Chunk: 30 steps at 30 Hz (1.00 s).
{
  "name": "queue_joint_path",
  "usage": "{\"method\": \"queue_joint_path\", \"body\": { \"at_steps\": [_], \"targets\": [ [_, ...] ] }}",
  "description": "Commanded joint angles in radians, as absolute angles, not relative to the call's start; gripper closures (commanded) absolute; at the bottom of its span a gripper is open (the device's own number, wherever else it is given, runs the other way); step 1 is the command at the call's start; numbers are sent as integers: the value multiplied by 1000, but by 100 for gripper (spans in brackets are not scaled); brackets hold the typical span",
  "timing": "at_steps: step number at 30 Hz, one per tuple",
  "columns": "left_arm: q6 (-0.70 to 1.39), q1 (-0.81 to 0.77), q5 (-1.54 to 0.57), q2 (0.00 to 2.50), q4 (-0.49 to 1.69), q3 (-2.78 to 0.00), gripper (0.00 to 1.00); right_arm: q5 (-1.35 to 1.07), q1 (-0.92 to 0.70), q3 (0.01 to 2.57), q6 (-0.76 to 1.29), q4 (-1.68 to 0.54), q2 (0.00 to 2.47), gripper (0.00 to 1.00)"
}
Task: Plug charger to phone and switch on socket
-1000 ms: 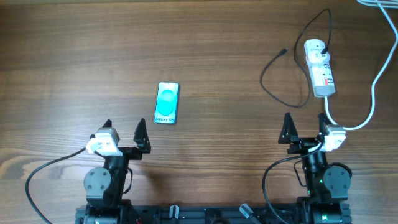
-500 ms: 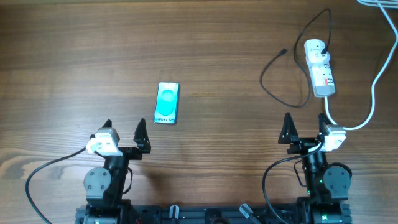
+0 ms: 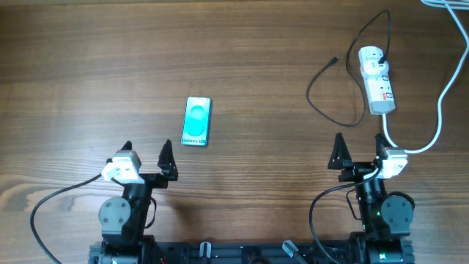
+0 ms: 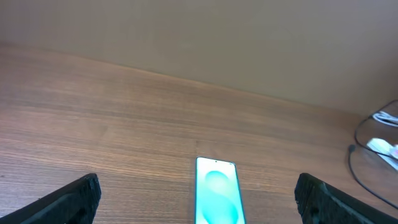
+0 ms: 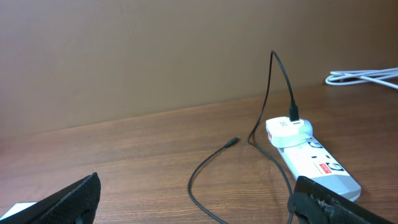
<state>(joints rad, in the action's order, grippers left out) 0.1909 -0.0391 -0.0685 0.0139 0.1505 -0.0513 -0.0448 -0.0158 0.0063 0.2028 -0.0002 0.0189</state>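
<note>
The phone (image 3: 196, 122) lies flat on the wooden table left of centre, teal screen up; it also shows in the left wrist view (image 4: 217, 198), between and beyond the fingers. The white socket strip (image 3: 376, 89) lies at the far right with a black plug in it, also in the right wrist view (image 5: 311, 160). The thin black charger cable (image 3: 322, 108) loops left of the strip, its connector tip (image 3: 333, 61) free on the table, seen too in the right wrist view (image 5: 232, 142). My left gripper (image 3: 145, 155) and right gripper (image 3: 359, 152) are open and empty near the front edge.
A thick white cord (image 3: 442, 95) runs from the strip off the far right corner. A wall rises behind the table's far edge (image 4: 199, 79). Each arm's own black cable trails beside its base.
</note>
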Motion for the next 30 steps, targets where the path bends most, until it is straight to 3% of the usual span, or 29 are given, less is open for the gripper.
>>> {"method": "queue_joint_path", "body": {
  "at_steps": [1,15,30],
  "targets": [
    [172,-41,-147,7,147,-63,0,-54,-12,5,186,2,5,0],
    [187,-41,-149,44,319,-239,0,-54,-12,5,186,2,5,0],
    [160,-41,-145,455,507,-617,0,-54,-12,5,186,2,5,0]
  ]
}}
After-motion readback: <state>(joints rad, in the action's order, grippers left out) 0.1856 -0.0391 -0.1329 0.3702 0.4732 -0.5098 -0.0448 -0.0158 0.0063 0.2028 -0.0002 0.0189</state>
